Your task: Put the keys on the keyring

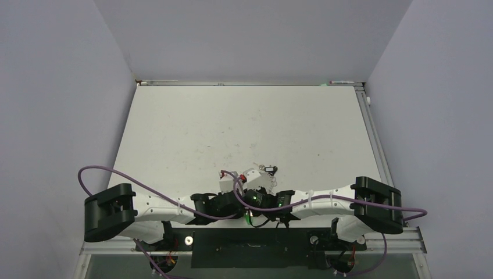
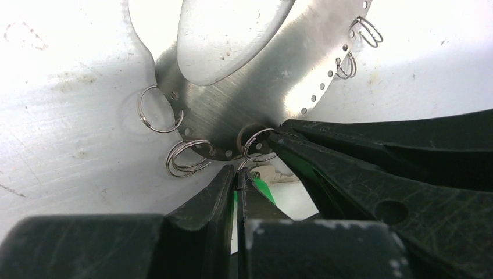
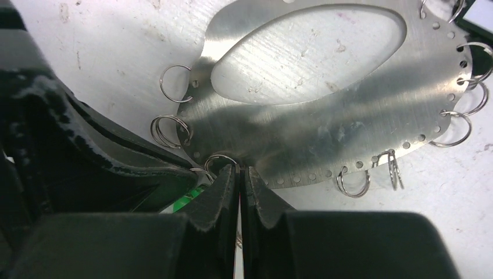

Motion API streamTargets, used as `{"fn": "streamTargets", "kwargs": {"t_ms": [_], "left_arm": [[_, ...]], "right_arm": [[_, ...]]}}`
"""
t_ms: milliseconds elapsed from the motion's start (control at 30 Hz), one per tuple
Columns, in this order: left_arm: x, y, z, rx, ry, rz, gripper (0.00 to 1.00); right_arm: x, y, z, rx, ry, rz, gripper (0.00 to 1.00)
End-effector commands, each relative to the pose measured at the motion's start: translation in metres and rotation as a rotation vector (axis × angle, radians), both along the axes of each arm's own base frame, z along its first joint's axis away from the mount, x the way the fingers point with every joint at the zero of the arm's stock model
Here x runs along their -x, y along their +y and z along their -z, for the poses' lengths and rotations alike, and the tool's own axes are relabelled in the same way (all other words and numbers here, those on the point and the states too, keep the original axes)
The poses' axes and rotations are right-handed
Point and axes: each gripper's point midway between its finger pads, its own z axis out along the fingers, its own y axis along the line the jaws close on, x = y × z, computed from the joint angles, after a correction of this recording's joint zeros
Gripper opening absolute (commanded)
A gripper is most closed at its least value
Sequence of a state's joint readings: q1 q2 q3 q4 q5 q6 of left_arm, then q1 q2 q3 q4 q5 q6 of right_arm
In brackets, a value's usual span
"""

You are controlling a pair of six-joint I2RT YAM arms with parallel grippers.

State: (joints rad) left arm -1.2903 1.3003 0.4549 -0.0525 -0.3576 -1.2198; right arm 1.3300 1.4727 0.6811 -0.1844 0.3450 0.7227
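The keyring shows as a shiny metal plate (image 3: 325, 133) with an oval cut-out and a perforated rim that carries several small split rings (image 3: 173, 131). My right gripper (image 3: 239, 170) is shut on a split ring at the plate's near rim. My left gripper (image 2: 239, 171) is shut, with a split ring's wire (image 2: 258, 145) at its tips. A green key head (image 2: 264, 189) shows just behind the left gripper's fingers, and again in the right wrist view (image 3: 187, 199). In the top view both grippers meet low at centre (image 1: 256, 200). Dark-headed keys (image 1: 269, 170) lie just beyond them.
The white table (image 1: 244, 128) is scuffed, with grey walls on three sides. Purple cables (image 1: 116, 171) loop over both arms. Small white and red wrist cameras sit beside the grippers. The right gripper's fingers (image 2: 360, 168) fill the right of the left wrist view.
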Motion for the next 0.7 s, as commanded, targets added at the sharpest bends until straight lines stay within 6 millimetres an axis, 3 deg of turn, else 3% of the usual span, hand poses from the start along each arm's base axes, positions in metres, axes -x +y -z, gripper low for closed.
{"fn": "streamTargets", "kwargs": {"t_ms": [0, 200, 333, 433, 533, 667], "left_arm": [[-0.001, 0.009, -0.002, -0.114, -0.02, 0.084, 0.0], [-0.003, 0.004, -0.005, -0.118, -0.034, 0.146, 0.0], [-0.003, -0.003, 0.002, -0.052, 0.007, 0.155, 0.0], [-0.004, -0.012, 0.002, 0.006, 0.025, 0.148, 0.0], [-0.003, -0.014, 0.002, 0.018, 0.034, 0.142, 0.0], [-0.001, -0.011, 0.004, 0.023, 0.046, 0.13, 0.0]], "right_arm": [[-0.014, -0.015, -0.015, 0.127, -0.111, -0.054, 0.05], [-0.02, -0.016, -0.017, 0.192, -0.163, -0.127, 0.05], [-0.03, -0.016, -0.018, 0.187, -0.165, -0.086, 0.06], [-0.033, -0.015, -0.026, 0.122, -0.152, -0.017, 0.16], [-0.032, -0.015, -0.041, -0.007, -0.121, 0.074, 0.34], [-0.018, -0.017, -0.045, -0.196, -0.02, 0.207, 0.42]]}}
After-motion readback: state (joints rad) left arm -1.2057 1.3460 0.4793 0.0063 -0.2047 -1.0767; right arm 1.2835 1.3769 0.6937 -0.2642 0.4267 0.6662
